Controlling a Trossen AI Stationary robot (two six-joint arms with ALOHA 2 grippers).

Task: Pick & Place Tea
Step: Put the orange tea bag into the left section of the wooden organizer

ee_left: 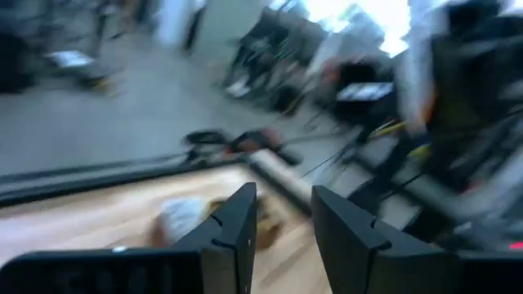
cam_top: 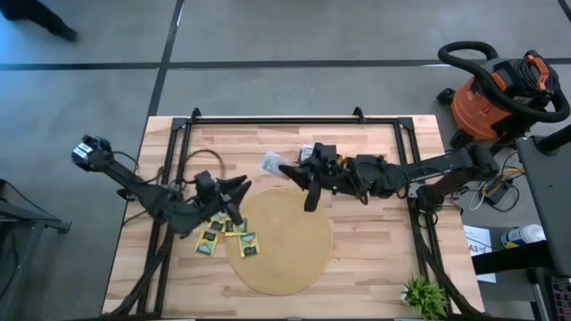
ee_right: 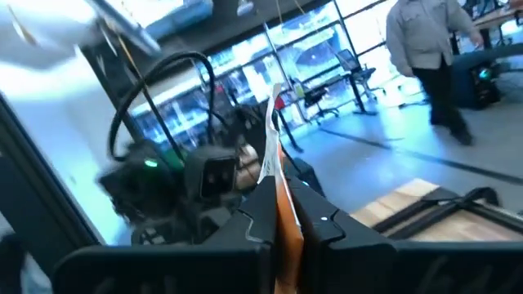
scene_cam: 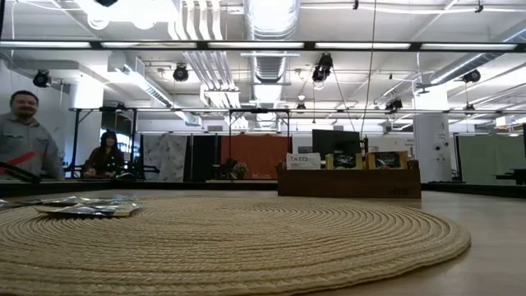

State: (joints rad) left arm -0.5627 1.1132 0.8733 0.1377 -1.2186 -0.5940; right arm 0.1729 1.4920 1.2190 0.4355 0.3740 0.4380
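Tea sachets (cam_top: 225, 235), yellow with dark green, lay in a small cluster at the left edge of the round tan mat (cam_top: 285, 259) in the high view, some half on the wooden table (cam_top: 375, 259). The left gripper (cam_top: 239, 187) hung high above that cluster, while the right gripper (cam_top: 290, 171) reached over the mat's far edge, holding a pale sachet (cam_top: 270, 163) high above the table.

Low view: flat packets (scene_cam: 86, 207) rested on the woven mat at the left; the wooden compartment box (scene_cam: 349, 181) stood beyond it, and two people (scene_cam: 25, 136) showed in the room behind.

Left wrist view: the fingers (ee_left: 237, 237) stood apart with nothing between them.

Right wrist view: the fingers (ee_right: 319, 224) were pinched on an orange sachet (ee_right: 278, 184) standing upright between them.
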